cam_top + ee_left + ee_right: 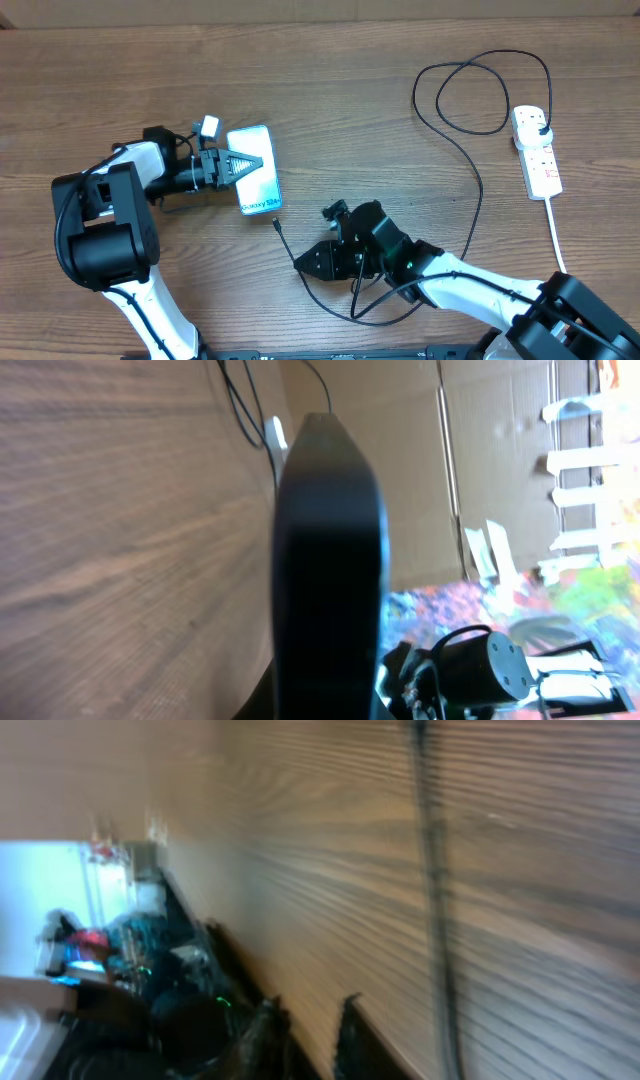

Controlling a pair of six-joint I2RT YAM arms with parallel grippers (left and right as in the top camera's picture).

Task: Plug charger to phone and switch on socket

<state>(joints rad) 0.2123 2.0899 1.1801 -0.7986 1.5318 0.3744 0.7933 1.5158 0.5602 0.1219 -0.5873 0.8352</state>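
Your phone (pixel 262 195) is held screen-up left of centre above the table (pixel 330 60). It is a slim slab with rounded corners, a glowing cyan face and a pale rim. The dark writing by its near short edge begins "Galaxy S24"; anything after that is too small to read.

The left gripper (pixel 258 163) is clamped on the phone from the left, one black triangular finger flat across the glass. Its wrist view gives you a smooth dark slab (pixel 330 580) seen edge-on, with wood grain beside it.

The connector tip (pixel 275 222) rests just off the phone's near corner, apart from it. From there the charger (pixel 478 190) runs as a thin black line under the right arm and loops at the far side. It ends at its plug (pixel 537 122), which sits in the white socket (pixel 545 172) with its red marks.

The right gripper (pixel 305 262) sits beside the cable. Overhead it reads as one dark wedge; its wrist view shows the fingertips (pixel 350 1030) parted over bare wood, the cable (pixel 432 900) a blurred streak to one side.
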